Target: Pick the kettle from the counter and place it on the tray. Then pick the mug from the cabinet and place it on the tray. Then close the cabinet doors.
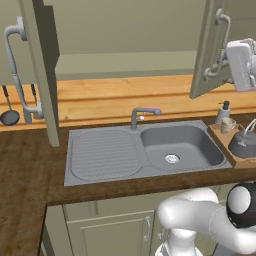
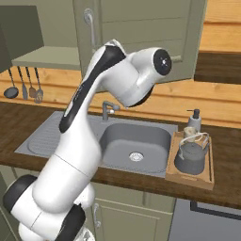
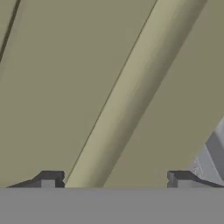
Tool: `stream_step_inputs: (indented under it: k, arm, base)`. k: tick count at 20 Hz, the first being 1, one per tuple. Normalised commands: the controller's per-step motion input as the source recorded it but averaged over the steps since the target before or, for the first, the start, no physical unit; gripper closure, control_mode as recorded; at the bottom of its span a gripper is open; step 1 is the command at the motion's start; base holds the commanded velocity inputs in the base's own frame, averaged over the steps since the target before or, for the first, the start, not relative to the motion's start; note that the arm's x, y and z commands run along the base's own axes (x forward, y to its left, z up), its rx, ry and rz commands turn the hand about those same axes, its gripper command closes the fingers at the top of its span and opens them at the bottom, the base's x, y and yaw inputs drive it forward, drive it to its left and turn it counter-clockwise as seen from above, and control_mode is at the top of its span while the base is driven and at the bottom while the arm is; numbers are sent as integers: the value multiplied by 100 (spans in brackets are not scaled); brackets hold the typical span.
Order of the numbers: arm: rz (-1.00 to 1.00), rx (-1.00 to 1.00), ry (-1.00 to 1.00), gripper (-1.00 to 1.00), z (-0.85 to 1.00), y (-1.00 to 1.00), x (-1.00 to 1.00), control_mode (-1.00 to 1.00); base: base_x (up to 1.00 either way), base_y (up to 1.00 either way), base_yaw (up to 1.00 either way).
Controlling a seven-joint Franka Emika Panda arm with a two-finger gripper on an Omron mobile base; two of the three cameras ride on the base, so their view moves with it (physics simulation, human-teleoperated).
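The grey kettle [image 1: 243, 143] [image 2: 192, 156] stands on the wooden tray [image 1: 218, 134] [image 2: 170, 164] at the right end of the counter [image 1: 25, 165]. The beige mug [image 1: 228, 125] [image 2: 189, 132] sits on the tray's far end behind it. Both cabinet doors stand open, the left door [image 1: 42, 75] swung wide and the right door [image 1: 206, 50] [image 2: 141, 33] partly. My white hand [image 1: 241, 64] hangs close beside the right door's grey bar handle [image 1: 222, 45]. In the hand view my gripper [image 3: 114, 181] is open, fingertips [image 3: 48, 179] wide apart, facing the green door panel [image 3: 109, 87] at close range, with the handle [image 3: 212, 155] at the right edge.
A grey sink [image 1: 145, 150] with a faucet [image 1: 142, 115] fills the counter's middle. A white soap pump bottle [image 1: 223, 111] [image 2: 194, 120] stands behind the tray. Utensils [image 2: 23, 84] hang on the plank wall at the left. The pale cabinet shelf [image 1: 125, 62] lies between the doors.
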Motion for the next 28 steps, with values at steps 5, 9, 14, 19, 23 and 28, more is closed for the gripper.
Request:
stream_step_inputs:
  k: [5,9,14,19,23,28]
  arm:
    - [-14,-7,5,-100,0,53,67,-100]
    - [-13,-1,1,-100,-11,4,68,-100]
    - [-20,-4,0,-100,-18,4,84,-100]
    - [-19,-1,0,-100,-13,0,89,-100]
    - [-17,0,0,-100,-19,-5,71,-100]
    - [-16,0,-3,-100,-26,-8,60,-100]
  base:
    - [0,0,0]
    - [0,0,0]
    - [0,0,0]
    - [0,0,0]
    - [0,0,0]
    - [0,0,0]
